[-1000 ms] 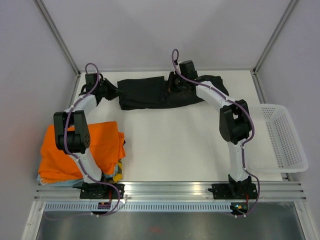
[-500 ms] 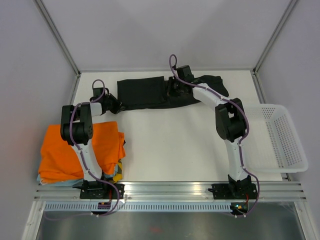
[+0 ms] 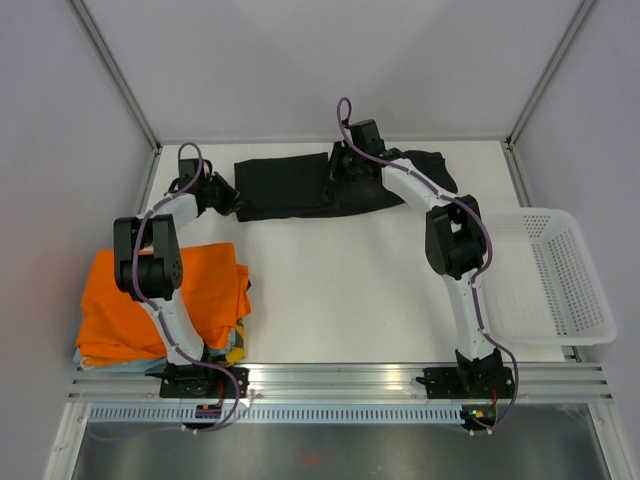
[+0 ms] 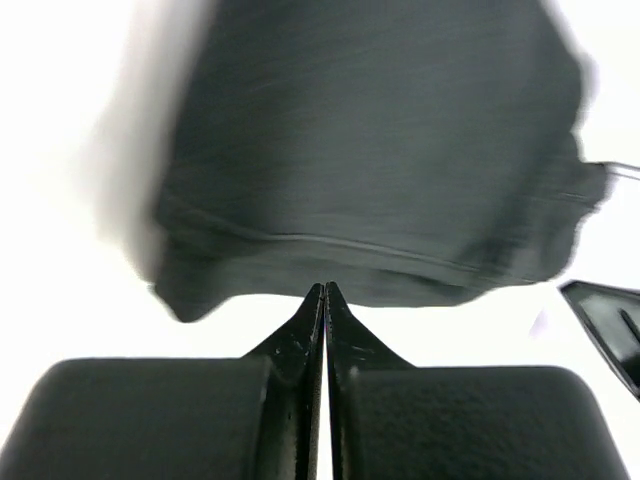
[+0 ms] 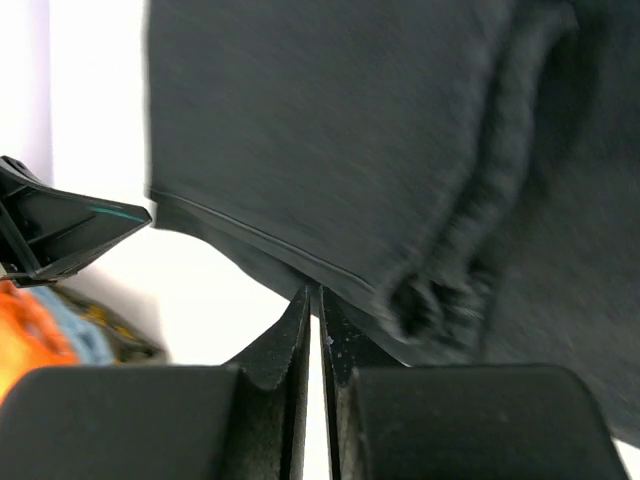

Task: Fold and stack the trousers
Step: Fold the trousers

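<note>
The black trousers (image 3: 290,185) lie stretched along the back of the table, bunched at the right end. My left gripper (image 3: 228,198) is at their left end. In the left wrist view its jaws (image 4: 324,290) are pressed together, tips hovering above the near hem of the trousers (image 4: 380,150), and no fabric shows between them. My right gripper (image 3: 338,172) is over the middle of the garment. In the right wrist view it (image 5: 315,292) is nearly closed, with nothing held, its tips above the trousers.
A stack of folded clothes topped by an orange garment (image 3: 200,290) lies at the front left. A white mesh basket (image 3: 590,300) stands at the right edge. White walls enclose the table on three sides.
My left gripper has closed; it swung toward the front, then back to the trousers' left end. My right gripper has shifted slightly left along the trousers.
</note>
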### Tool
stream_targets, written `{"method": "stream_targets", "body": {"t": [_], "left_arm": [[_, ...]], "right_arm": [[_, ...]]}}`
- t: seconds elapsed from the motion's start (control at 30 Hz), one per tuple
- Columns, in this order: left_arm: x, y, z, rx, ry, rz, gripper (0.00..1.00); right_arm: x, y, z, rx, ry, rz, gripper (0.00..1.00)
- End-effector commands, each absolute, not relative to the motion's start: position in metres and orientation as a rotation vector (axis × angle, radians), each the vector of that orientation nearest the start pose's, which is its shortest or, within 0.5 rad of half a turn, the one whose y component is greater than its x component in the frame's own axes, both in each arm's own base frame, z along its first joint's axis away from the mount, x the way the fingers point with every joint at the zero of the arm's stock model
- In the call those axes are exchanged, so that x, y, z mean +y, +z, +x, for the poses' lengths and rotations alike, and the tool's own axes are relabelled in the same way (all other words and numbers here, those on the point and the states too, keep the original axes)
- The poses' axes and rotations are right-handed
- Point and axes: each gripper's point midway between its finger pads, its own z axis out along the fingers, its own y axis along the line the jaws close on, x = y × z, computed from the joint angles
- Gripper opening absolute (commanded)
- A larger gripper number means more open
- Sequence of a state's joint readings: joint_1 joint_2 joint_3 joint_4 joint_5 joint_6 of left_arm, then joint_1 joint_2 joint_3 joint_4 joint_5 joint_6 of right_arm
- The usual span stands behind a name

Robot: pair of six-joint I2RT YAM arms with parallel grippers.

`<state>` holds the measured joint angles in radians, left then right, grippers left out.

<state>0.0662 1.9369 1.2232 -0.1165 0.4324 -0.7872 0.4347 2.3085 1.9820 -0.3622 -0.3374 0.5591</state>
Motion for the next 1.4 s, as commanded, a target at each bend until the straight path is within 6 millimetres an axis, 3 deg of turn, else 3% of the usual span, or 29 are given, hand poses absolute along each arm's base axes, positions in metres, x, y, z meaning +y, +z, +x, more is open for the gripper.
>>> {"method": "stream_targets", "body": {"t": [0.0, 0.07, 0.13, 0.23, 0.27, 0.37, 0.53, 0.83, 1.07, 1.17, 1.23, 1.27, 1.3, 1.33, 1.37], "left_arm": [[-0.069, 0.153, 0.494, 2.181, -0.859, -0.612, 0.04], [-0.064, 0.17, 0.501, 2.148, -0.833, -0.607, 0.09], [-0.056, 0.173, 0.505, 2.133, -0.803, -0.611, 0.16], [-0.046, 0.165, 0.514, 2.134, -0.771, -0.635, 0.37], [-0.042, 0.155, 0.52, 2.145, -0.756, -0.647, 0.56], [-0.034, 0.141, 0.528, 2.169, -0.719, -0.665, 0.7], [-0.028, 0.098, 0.531, 2.244, -0.646, -0.71, 0.73], [-0.018, 0.055, 0.536, 2.298, -0.521, -0.766, 0.78], [-0.036, 0.039, 0.551, 2.329, -0.522, -0.749, 0.77], [-0.044, 0.027, 0.552, 2.352, -0.539, -0.751, 0.74], [-0.047, 0.022, 0.552, 2.355, -0.551, -0.749, 0.69], [-0.049, 0.021, 0.552, 2.357, -0.56, -0.747, 0.6], [-0.05, 0.019, 0.552, 2.363, -0.563, -0.746, 0.52], [-0.05, 0.021, 0.552, 2.361, -0.563, -0.741, 0.34], [-0.047, 0.021, 0.551, 2.36, -0.545, -0.743, 0.25]], "right_arm": [[0.347, 0.158, 0.53, 2.255, 0.988, -0.062, 0.11], [0.35, 0.151, 0.53, 2.261, 0.981, -0.066, 0.11], [0.348, 0.131, 0.53, 2.301, 0.953, -0.059, 0.11], [0.337, 0.096, 0.527, 2.386, 0.854, -0.048, 0.04], [0.333, 0.089, 0.527, 2.403, 0.826, -0.047, 0.03], [0.321, 0.061, 0.52, 2.461, 0.739, -0.072, 0.0], [0.303, 0.024, 0.502, 2.55, 0.646, -0.114, 0.0], [0.305, 0.016, 0.495, 2.572, 0.679, -0.109, 0.0], [0.31, 0.03, 0.497, 2.558, 0.727, -0.109, 0.0], [0.319, 0.056, 0.498, 2.534, 0.854, -0.095, 0.0], [0.323, 0.098, 0.509, 2.445, 1.022, -0.026, 0.0], [0.328, 0.117, 0.506, 2.411, 1.128, -0.034, 0.0], [0.321, 0.143, 0.511, 2.35, 1.165, -0.018, 0.0], [0.317, 0.16, 0.517, 2.302, 1.181, -0.009, 0.0], [0.311, 0.172, 0.52, 2.274, 1.172, -0.004, 0.01]]}}
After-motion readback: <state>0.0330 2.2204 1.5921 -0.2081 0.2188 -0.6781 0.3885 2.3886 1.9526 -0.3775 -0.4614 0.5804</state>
